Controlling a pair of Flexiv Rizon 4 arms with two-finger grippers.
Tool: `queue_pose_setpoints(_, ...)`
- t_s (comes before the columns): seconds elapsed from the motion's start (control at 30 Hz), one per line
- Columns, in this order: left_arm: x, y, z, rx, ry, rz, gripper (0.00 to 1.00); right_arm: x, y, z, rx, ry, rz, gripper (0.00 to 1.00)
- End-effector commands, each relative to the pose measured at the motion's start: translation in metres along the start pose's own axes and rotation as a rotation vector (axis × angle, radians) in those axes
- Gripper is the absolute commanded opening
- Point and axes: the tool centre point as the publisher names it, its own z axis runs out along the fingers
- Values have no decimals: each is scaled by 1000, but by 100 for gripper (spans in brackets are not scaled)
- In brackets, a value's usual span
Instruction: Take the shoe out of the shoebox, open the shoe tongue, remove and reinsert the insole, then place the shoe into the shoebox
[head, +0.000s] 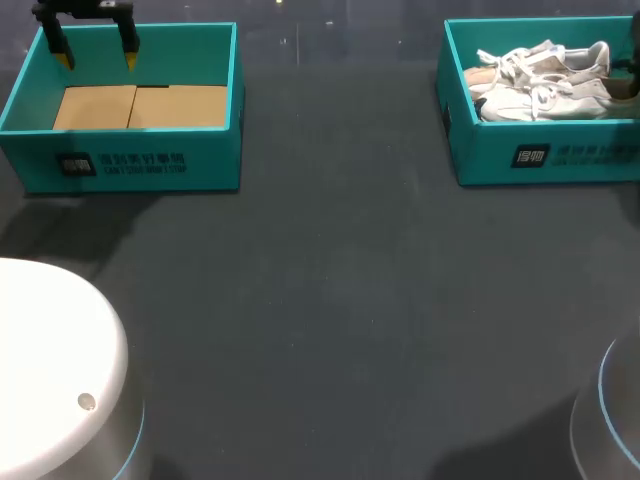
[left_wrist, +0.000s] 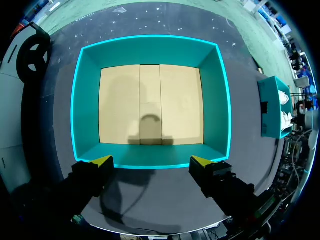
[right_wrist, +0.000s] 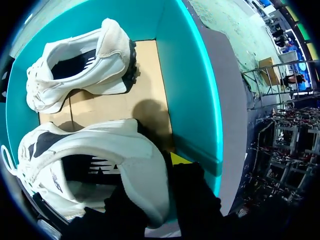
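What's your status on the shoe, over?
Left hand open above left shoebox. Right hand at heel of near shoe, grip unconfirmed. Far shoe beside it in right shoebox, wall close by right hand.

Two open teal shoeboxes (head: 130, 165) (head: 545, 155), two white lace-up shoes (right_wrist: 80, 65) (right_wrist: 100, 150)

Right tool (right_wrist: 172, 170) largely cut off by head view's right edge; right shoebox (head: 540, 155) cropped at edge.
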Motion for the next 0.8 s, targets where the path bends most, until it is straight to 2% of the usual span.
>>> queue_pose_setpoints(0.03,0,0,0,0,0,0,100,-3,6,-12,11,0,13,0)
queue_pose_setpoints(0.3,0,0,0,0,0,0,100,-14,6,-51,7,4,42,0)
queue_pose_setpoints(0.8,0,0,0,0,0,0,100,-14,-16,-135,-51,-27,33,0)
